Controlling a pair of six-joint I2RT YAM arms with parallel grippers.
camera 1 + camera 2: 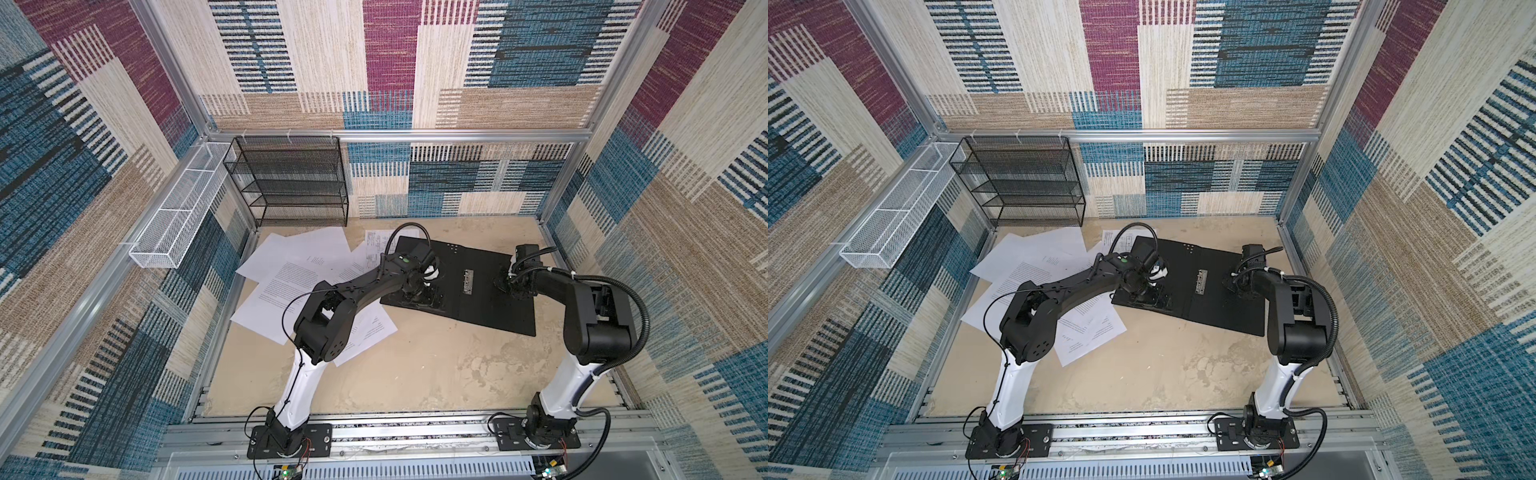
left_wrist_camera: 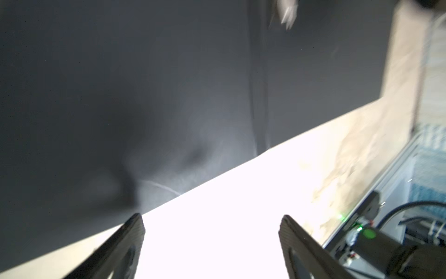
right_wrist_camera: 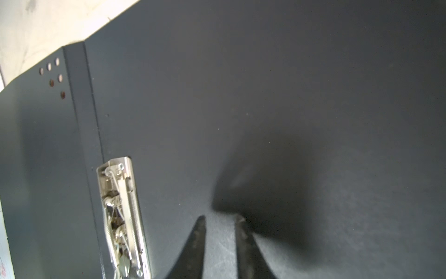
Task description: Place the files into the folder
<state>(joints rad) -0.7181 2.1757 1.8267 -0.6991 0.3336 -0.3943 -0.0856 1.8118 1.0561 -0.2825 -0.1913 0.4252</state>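
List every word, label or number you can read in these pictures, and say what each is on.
No text here can be quoted.
Printed sheets: lines of black text, too small to read.
Folder: its black inside shows no lettering.
Metal clip: no legible marking.

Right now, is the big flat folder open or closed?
Open. The flat black-inside folder lies spread, both inner halves facing up, its silver metal clip showing in the middle.

files [image 1: 291,276]: at least six, overlapping, exact count unclear
folder [image 1: 478,311]: one
metal clip [image 1: 468,281]: one
black mesh rack [image 1: 291,183]: one
white mesh basket [image 1: 178,210]: one
robot arms [image 1: 357,291]: two
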